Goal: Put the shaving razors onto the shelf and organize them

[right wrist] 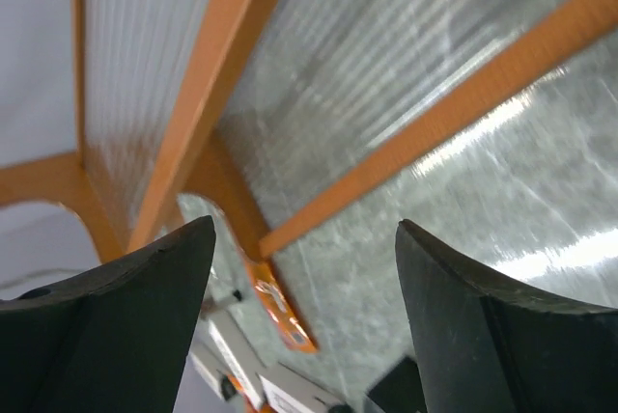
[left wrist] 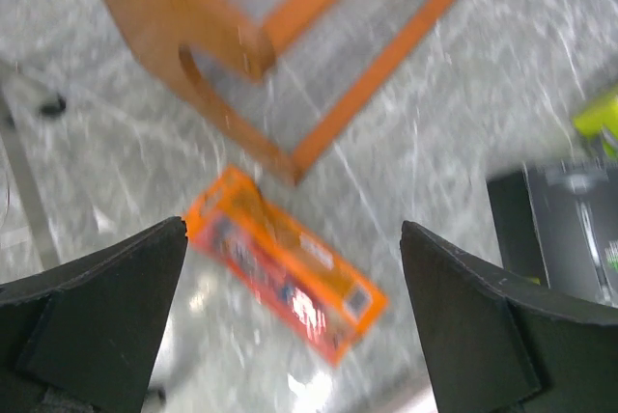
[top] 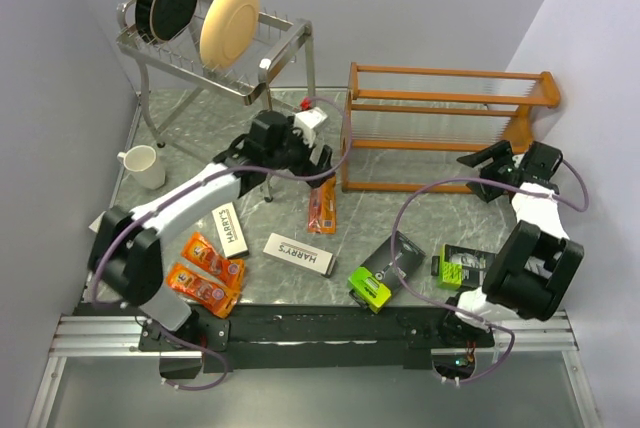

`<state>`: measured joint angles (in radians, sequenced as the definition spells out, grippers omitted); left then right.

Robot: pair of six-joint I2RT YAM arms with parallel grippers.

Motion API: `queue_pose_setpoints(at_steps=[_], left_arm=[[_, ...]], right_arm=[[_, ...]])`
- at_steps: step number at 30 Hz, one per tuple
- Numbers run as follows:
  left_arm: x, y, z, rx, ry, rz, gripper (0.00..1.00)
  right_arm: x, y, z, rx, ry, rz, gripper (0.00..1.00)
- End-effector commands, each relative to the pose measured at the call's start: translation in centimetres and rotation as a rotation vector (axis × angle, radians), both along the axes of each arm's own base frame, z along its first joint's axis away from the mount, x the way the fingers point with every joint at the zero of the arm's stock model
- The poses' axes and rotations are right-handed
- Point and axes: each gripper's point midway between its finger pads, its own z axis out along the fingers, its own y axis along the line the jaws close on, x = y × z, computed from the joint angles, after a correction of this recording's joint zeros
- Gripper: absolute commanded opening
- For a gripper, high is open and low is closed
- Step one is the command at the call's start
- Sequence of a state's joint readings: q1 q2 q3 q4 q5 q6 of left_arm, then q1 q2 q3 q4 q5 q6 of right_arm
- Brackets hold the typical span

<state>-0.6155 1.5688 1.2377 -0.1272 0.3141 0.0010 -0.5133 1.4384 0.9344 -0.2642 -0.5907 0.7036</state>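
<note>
None of the shaving razors is on the shelf (top: 450, 98) yet; in the top view its tiers look bare. The nearest one is an orange pack (top: 321, 206), lying flat on the table (top: 400, 213) just beside the shelf's front left foot. From the left wrist we see the same orange pack (left wrist: 287, 263) at a slant on the marble, with the shelf (left wrist: 164, 37) corner just above it.

The left gripper (top: 318, 166) hangs over this pack with its jaws spread wide and nothing between them. The pack sits low in the gap, apart from both fingers (left wrist: 106, 307).

The rest are further out, all on the table:
- two white HARRY'S boxes (top: 231, 229) (top: 299, 253) near the middle
- two more orange packs (top: 212, 258) (top: 203, 288) at front left
- two black-and-lime packs (top: 378, 273) (top: 465, 266) at front right

The right gripper (top: 478, 176) is at the shelf's right end, also open and empty, and its camera looks along the shelf's rails (right wrist: 222, 75).

We judge the step in hand to be taking hold of the shelf by its two ends with both grippers. The next move calls for the left gripper to move right to the shelf's left end and close on its frame.
</note>
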Motion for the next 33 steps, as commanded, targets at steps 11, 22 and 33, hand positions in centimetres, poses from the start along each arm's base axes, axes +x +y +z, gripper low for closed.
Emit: queue_pose_setpoints(at_steps=[11,22,33], left_arm=[[4.2,-5.3,2.9,-0.005,-0.079,-0.025,0.97],[2.8,-5.2,1.8,0.064,-0.108,-0.031,0.99],[1.9,-3.7,1.4,0.092,-0.110,-0.009,1.00]], right_arm=[[7.9,-2.0,2.7,0.236,-0.236,-0.090,0.71],[10.8,-1.0,5.0,0.275,-0.396,-0.001,0.28],[9.8,5.0,8.9,0.306,-0.477,0.114,0.04]])
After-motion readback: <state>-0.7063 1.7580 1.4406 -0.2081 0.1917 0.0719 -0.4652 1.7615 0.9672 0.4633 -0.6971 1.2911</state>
